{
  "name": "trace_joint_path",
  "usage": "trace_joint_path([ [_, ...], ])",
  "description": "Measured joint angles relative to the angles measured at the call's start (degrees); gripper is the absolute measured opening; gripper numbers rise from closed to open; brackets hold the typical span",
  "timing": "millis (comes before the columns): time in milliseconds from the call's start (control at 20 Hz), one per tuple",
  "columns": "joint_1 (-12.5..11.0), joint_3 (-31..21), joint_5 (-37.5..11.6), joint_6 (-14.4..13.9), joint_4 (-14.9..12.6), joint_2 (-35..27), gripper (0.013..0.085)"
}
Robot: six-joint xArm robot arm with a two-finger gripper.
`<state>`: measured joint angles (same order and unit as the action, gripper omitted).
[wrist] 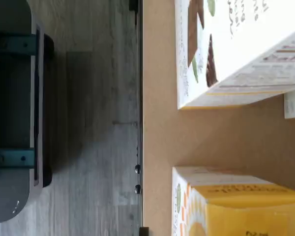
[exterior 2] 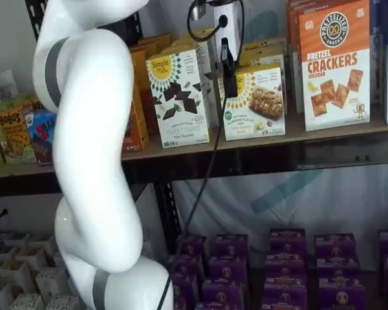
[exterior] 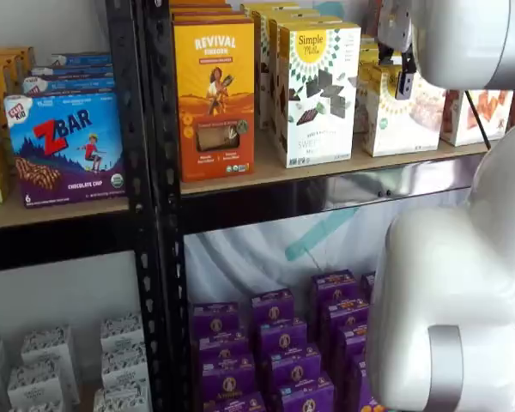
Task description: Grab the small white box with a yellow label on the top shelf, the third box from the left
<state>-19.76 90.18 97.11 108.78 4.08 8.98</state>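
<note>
Small white box [exterior 2: 255,102] sits on the top shelf [exterior 2: 323,137], front face out, in both shelf views. The gripper [exterior 2: 229,81] hangs at the box's front upper-left corner, at about 10 o'clock from its centre; one black finger overlaps the carton face. Finger gap not visible, so can't tell if open or closed. Sweet Thins carton [exterior 2: 179,97] just beside at 9 o'clock, Pretzel Crackers carton [exterior 2: 334,64] at 3 o'clock. Wrist view: yellow-sided carton [wrist: 236,206] and white carton [wrist: 236,49] apart on the board.

ZBAR box [exterior: 66,146], Pretzel Crackers carton [exterior 2: 335,64]
</note>
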Motion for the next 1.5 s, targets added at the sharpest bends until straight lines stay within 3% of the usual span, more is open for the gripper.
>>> trace_joint_path([
  [150, -0.13, -0.27, -0.07, 0.11, 0.1, 0.37, 0.061],
  [500, -0.59, -1.12, -0.4, 0.47, 0.77, 1.28, 0.045],
  [850, -0.67, -1.83, -0.96, 0.51, 1.15, 1.92, 0.045],
  [1100, -0.53, -1.95, -1.06, 0.33, 1.34, 2.03, 0.033],
  [1500, -0.52, -1.55, -0.68, 0.23, 1.72, 1.86, 0.033],
])
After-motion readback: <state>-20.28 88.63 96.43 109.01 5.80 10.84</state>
